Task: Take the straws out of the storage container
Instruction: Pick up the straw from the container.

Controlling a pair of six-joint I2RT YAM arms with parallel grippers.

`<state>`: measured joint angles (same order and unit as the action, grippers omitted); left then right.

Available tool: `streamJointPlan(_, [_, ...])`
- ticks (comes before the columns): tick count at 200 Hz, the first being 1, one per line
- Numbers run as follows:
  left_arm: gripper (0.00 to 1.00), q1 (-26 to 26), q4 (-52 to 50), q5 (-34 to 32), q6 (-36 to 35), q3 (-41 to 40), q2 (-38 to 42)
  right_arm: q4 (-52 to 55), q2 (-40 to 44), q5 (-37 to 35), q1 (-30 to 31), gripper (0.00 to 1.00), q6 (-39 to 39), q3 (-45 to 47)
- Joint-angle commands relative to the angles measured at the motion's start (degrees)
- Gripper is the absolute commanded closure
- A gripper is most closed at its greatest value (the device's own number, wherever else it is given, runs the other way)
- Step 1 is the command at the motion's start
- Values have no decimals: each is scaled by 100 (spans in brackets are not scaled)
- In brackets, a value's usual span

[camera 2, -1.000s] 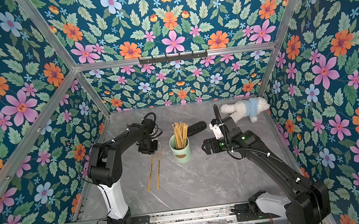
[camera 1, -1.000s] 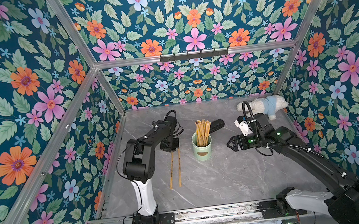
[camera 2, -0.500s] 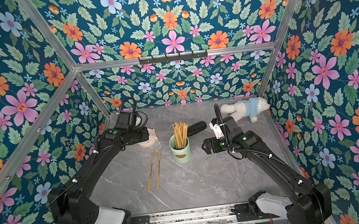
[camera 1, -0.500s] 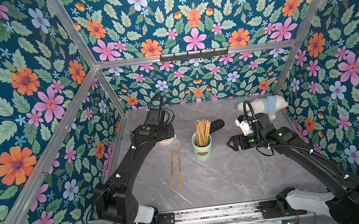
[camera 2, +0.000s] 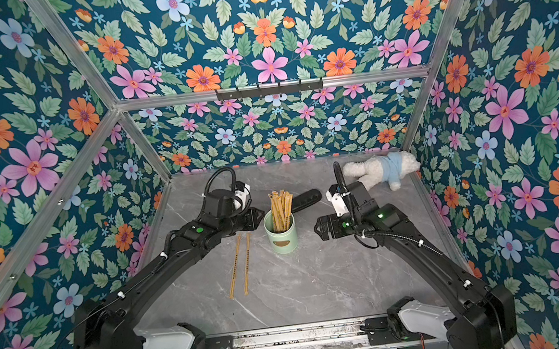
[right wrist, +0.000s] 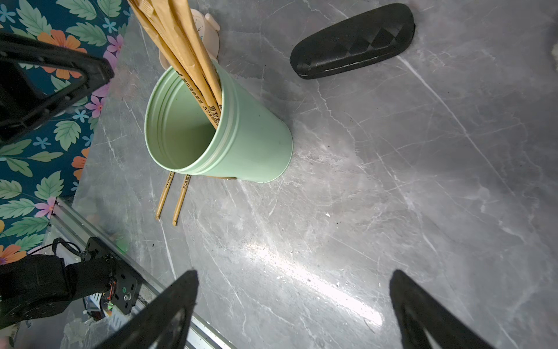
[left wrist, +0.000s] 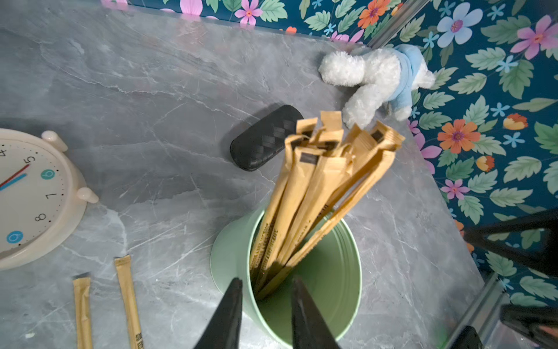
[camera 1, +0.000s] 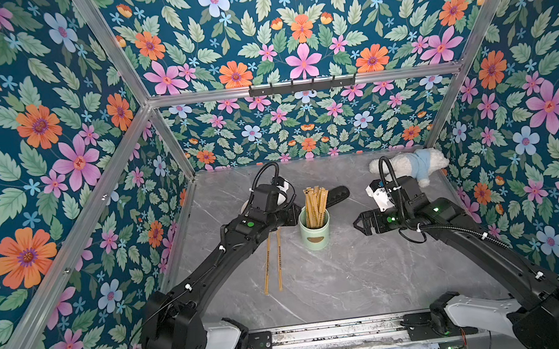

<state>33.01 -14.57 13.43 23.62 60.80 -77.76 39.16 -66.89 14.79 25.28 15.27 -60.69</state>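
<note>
One left tool [left wrist: 265,279] nearer container [left wrist: 229,256]

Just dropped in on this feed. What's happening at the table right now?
The left gripper hovers at the rim of the storage container, jaws slightly apart and holding nothing. Most of the straws stand bundled inside it, while two loose straws lie side by side on the table next to it. The right gripper hangs on the container's other side, jaws wide and empty.
</note>
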Motion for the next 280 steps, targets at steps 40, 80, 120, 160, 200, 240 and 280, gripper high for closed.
streamJointPlan(40, [70,93,446,-50,16,208,-330,-55,-121,51,-3,1,-27,-9])
streamJointPlan(80, [70,103,446,-43,-24,327,-532,-44,-129,55,1,1,-29,-13])
streamJointPlan(120, [70,133,472,5,-24,451,-719,-29,-119,42,-2,1,-29,-13])
streamJointPlan(160, [70,156,481,-1,-33,526,-851,-9,-89,34,2,1,-31,-13])
streamJointPlan(200, [71,170,481,2,-50,621,-998,-13,-111,27,1,1,-31,-5])
streamJointPlan(240, [73,176,490,-15,-76,692,-1114,-13,-112,18,3,1,-26,-9])
streamJointPlan(280, [74,173,455,-42,-94,732,-1145,-13,-133,16,-4,1,-24,-9])
